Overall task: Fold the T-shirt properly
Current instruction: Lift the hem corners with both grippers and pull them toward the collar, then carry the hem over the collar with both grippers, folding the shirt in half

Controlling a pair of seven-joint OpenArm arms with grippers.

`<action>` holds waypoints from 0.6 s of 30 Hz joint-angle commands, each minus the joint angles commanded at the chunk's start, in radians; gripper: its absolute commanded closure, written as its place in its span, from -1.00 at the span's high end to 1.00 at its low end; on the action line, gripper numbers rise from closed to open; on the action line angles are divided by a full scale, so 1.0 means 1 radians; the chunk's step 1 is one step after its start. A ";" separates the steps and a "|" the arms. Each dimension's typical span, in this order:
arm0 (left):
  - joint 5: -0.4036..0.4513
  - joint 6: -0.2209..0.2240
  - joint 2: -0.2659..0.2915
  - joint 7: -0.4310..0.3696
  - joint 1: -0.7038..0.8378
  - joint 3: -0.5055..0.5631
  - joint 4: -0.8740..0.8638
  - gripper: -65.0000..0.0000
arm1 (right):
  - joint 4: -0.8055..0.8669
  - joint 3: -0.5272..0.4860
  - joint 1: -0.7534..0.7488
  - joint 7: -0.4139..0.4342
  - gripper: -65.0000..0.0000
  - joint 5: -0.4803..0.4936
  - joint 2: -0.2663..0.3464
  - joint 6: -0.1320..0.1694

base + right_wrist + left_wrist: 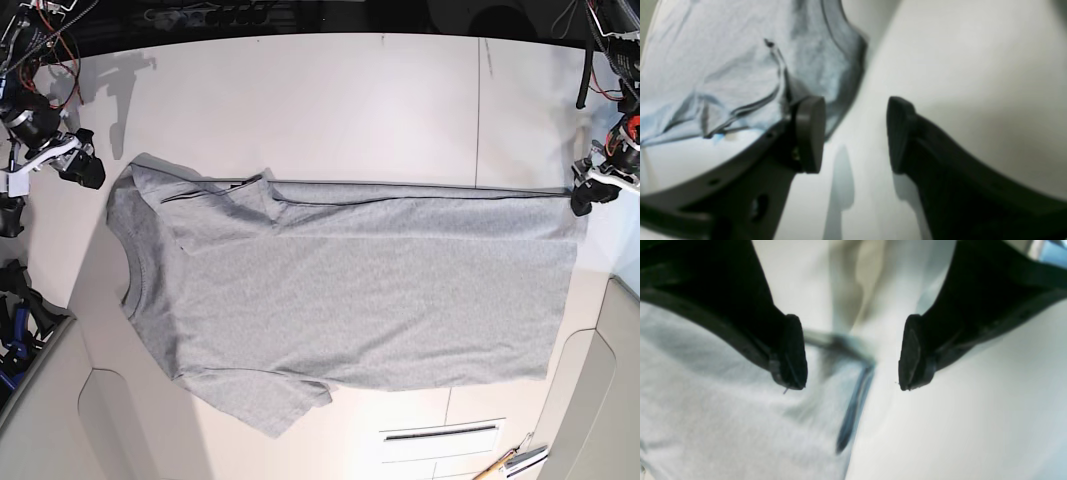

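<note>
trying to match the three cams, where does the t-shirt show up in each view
Left wrist: the T-shirt fills the lower left, its hem corner between the open left gripper fingers.
Right wrist: upper left, behind the open right gripper.
Base: T-shirt spread flat mid-table, collar at left.
Shared landmark: the white table, visible beside the cloth in every view.

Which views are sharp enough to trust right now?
Base view: sharp and evenly lit, the T-shirt lies clear on the table. Left wrist view: smeared and washed out, cloth edge blurred between the open jaws. Right wrist view: soft, jaws out of focus, casting shadows on the table.
</note>
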 joint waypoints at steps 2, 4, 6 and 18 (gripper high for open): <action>-0.001 0.000 0.000 0.000 -0.025 0.000 -0.033 0.44 | -0.045 -0.003 0.017 -0.002 -0.09 0.008 0.000 0.000; -0.009 -0.003 0.000 0.001 -0.043 0.001 -0.058 0.44 | -0.066 -0.021 0.023 -0.003 -0.09 0.030 0.000 0.001; -0.019 -0.003 0.001 0.001 -0.051 0.002 -0.076 0.44 | -0.068 -0.048 0.024 -0.003 -0.09 0.037 -0.003 0.001; -0.034 -0.003 0.006 0.011 -0.086 0.062 -0.138 0.43 | -0.068 -0.174 0.089 0.000 -0.09 0.023 -0.111 0.004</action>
